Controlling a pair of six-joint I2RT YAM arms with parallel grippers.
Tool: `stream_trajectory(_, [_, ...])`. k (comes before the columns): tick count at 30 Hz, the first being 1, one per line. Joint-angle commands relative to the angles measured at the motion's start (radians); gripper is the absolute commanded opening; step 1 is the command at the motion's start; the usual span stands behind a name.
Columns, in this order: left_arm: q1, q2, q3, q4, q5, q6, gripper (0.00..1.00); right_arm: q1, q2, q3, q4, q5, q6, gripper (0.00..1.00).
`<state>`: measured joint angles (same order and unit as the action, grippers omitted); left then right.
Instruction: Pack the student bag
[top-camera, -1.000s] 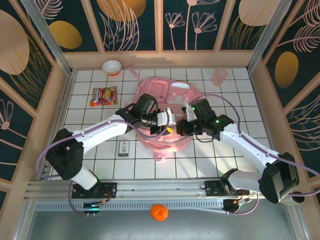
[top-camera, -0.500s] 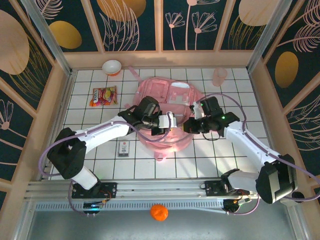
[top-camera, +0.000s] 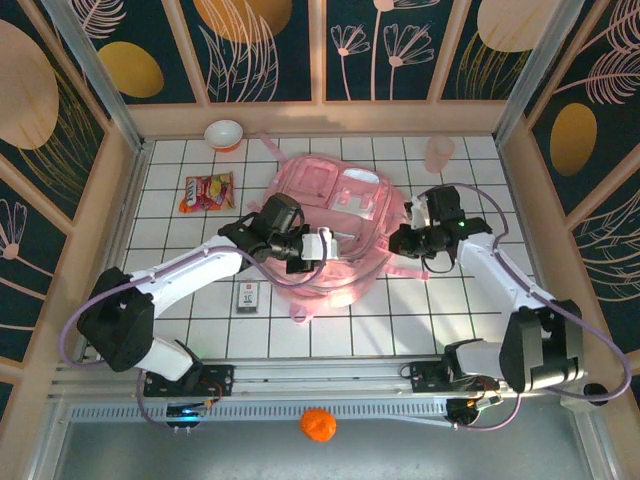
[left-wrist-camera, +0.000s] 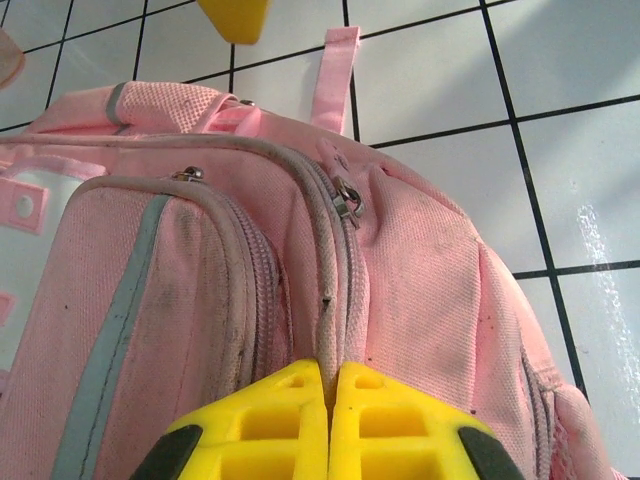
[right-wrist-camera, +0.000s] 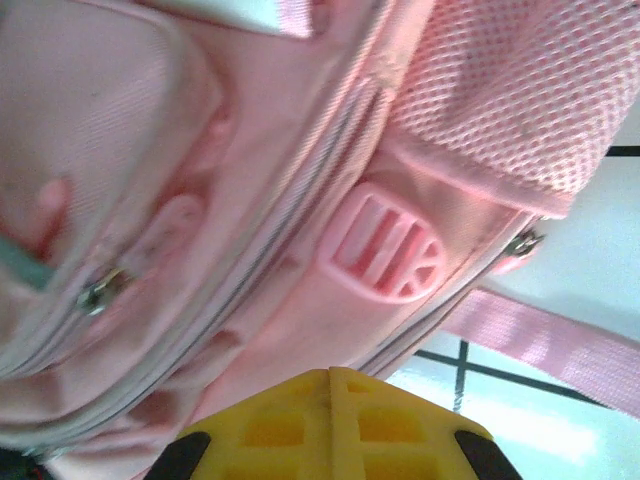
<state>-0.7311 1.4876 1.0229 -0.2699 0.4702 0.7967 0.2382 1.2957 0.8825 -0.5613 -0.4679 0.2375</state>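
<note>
**Desk:** Where is the bag?

**Photographer:** The large soft pink fabric backpack (top-camera: 335, 215) lies flat, front pockets up, in the middle of the white tiled table (top-camera: 470, 310), between the two arms.

**Desk:** And the arms?

**Photographer:** The left gripper (left-wrist-camera: 330, 372) sits over the backpack's middle, toward its near end. Its yellow fingers are pressed together on the grey zip seam, which runs straight down into them. A small metal zip pull (left-wrist-camera: 345, 203) hangs higher up that seam. The right gripper (right-wrist-camera: 330, 378) is at the backpack's right side, fingers likewise closed and tight against the fabric just under a round pink rubber badge (right-wrist-camera: 388, 247). Whether any cloth is caught between them cannot be told. A pink mesh side pocket (right-wrist-camera: 500, 90) bulges above the badge, and a flat pink strap (right-wrist-camera: 540, 345) trails over the tiles beside it.

**Desk:** What else is on the table?

**Photographer:** A red and yellow snack packet (top-camera: 207, 192) lies to the backpack's left, and a small white and orange bowl (top-camera: 223, 133) stands in the far left corner. A translucent pink cup (top-camera: 438, 153) stands at the far right. A small dark card with a white label (top-camera: 248, 296) lies near the left arm. An orange ball (top-camera: 318, 424) rests below the near rail.
</note>
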Motion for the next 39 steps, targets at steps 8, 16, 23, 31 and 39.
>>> stream_trajectory(8, [0.002, -0.035, -0.005, 0.041, 0.042, -0.064, 0.15, 0.075, -0.106, -0.078, 0.177, -0.078, 0.100, 0.21])
stream_trajectory(16, [0.001, -0.066, 0.000, 0.067, -0.107, -0.034, 0.67, 0.127, -0.208, -0.165, 0.298, -0.102, 0.357, 0.40])
stream_trajectory(23, [0.001, 0.031, 0.095, -0.134, -0.179, 0.148, 0.69, 0.164, -0.255, -0.193, 0.295, -0.028, 0.361, 0.41])
stream_trajectory(31, [0.001, 0.118, 0.145, -0.220, -0.230, 0.230, 0.71, 0.171, -0.274, -0.205, 0.323, -0.011, 0.355, 0.41])
stream_trajectory(39, [0.001, 0.182, 0.130, -0.149, -0.286, 0.228, 0.71, 0.170, -0.315, -0.200, 0.331, 0.030, 0.318, 0.41])
